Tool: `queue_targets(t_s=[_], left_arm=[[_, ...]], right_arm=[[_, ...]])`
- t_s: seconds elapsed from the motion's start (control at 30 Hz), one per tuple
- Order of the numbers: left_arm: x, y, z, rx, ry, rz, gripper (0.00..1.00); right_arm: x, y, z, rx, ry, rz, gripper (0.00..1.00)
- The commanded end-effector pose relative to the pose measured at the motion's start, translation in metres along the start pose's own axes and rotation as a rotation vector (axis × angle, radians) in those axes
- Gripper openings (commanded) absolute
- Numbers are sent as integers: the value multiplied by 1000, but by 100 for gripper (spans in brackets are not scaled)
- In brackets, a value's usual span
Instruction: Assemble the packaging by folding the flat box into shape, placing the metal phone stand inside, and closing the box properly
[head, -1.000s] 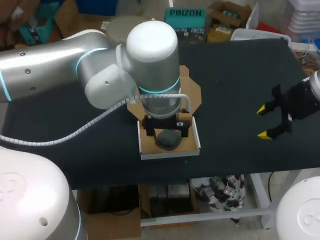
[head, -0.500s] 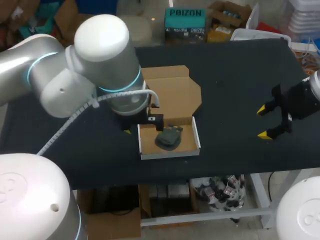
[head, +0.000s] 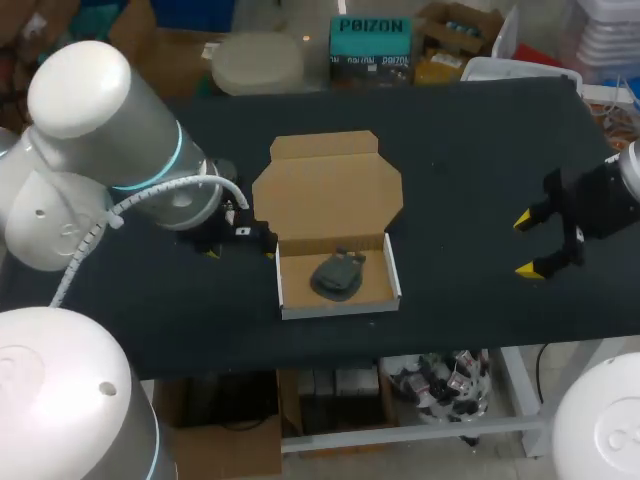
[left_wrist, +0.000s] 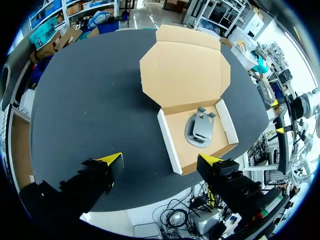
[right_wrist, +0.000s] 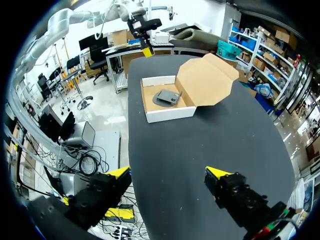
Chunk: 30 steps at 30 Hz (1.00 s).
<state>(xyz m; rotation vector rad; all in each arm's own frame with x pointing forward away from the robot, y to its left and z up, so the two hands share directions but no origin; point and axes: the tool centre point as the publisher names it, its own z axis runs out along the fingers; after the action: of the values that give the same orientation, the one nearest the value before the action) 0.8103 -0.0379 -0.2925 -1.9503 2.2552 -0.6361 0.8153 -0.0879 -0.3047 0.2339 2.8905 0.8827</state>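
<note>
Left arm (head: 100, 160) comes in from the left, elbow high, wrist angled down. Left gripper (head: 240, 248) (left_wrist: 161, 160) sits mid-left, low, yellow-tipped fingers wide apart, nothing between them. Right arm (head: 628, 185) barely shows at the right edge. Right gripper (head: 525, 244) (right_wrist: 168, 173) is on the right, pointing left, fingers spread, empty, well apart from the other one.

Black matte tabletop (head: 470, 140) stretches across the head view from 9 to 3 o'clock, evenly lit, its near edge toward 6 o'clock; a white frame leg (head: 520, 390) shows at 5 o'clock.
</note>
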Motion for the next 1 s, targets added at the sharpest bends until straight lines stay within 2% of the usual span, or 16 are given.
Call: queue_targets(t_s=[0.03,0.3,0.4,0.57,0.73,0.83,1.0], left_arm=[[-16,-4,-1,12,107,16,100],[-41,-27,4,32,215,112,100],[-47,-36,9,27,231,150,100],[-56,-52,19,-3,341,288,100],[-58,-63,30,21,380,396,100],[-59,-69,31,33,391,423,100],[-60,-71,31,36,396,404,100]], right_arm=[[0,0,-1,-2,2,0,100],[0,0,-1,-2,2,0,100],[0,0,-1,-2,2,0,100],[0,0,-1,-2,2,0,100],[0,0,-1,-2,2,0,100],[0,0,-1,-2,2,0,100],[0,0,-1,-2,2,0,100]])
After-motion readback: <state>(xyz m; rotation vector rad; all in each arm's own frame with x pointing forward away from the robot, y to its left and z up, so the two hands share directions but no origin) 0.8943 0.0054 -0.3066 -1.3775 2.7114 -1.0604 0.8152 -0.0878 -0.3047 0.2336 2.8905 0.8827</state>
